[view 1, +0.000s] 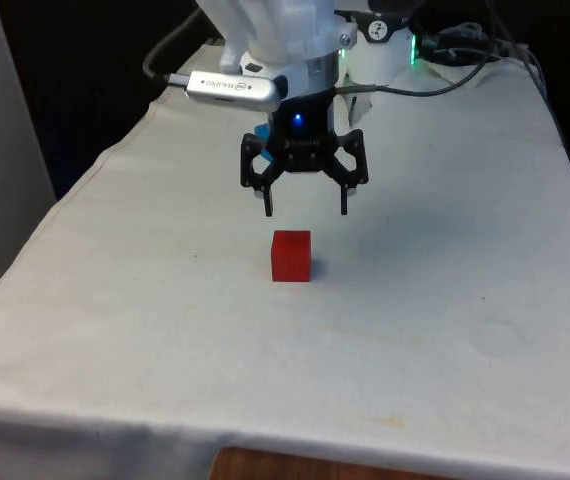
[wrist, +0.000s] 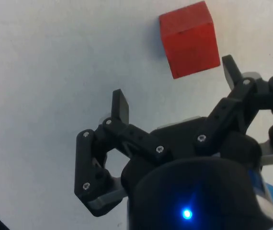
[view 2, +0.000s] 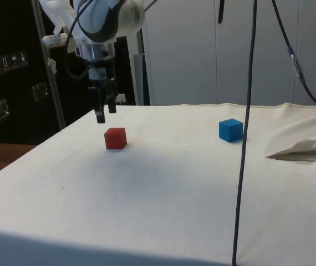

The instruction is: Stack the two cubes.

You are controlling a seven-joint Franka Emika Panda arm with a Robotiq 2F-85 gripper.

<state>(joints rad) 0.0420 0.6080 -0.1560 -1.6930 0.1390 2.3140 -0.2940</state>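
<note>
A red cube (view 1: 291, 256) rests on the white cloth near the table's middle; it is also seen from the side (view 2: 115, 138) and from the wrist (wrist: 189, 38). My black gripper (view 1: 306, 209) hangs open a little above the table, roughly above the red cube, with nothing between its fingers. In the side view the gripper (view 2: 103, 113) is above and slightly to one side of the cube. In the wrist view the gripper (wrist: 175, 88) has widely spread fingers (wrist: 119, 106) and the cube lies just past them. A blue cube (view 2: 230, 129) sits farther back, apart from the red one.
The white cloth (view 1: 115, 300) covers the table, whose front edge (view 1: 265, 440) is near the camera. Cables (view 1: 465, 60) lie at the far end by the robot base. A hanging black cable (view 2: 245, 138) crosses the side view. A fold of cloth (view 2: 302, 149) lies beyond the blue cube.
</note>
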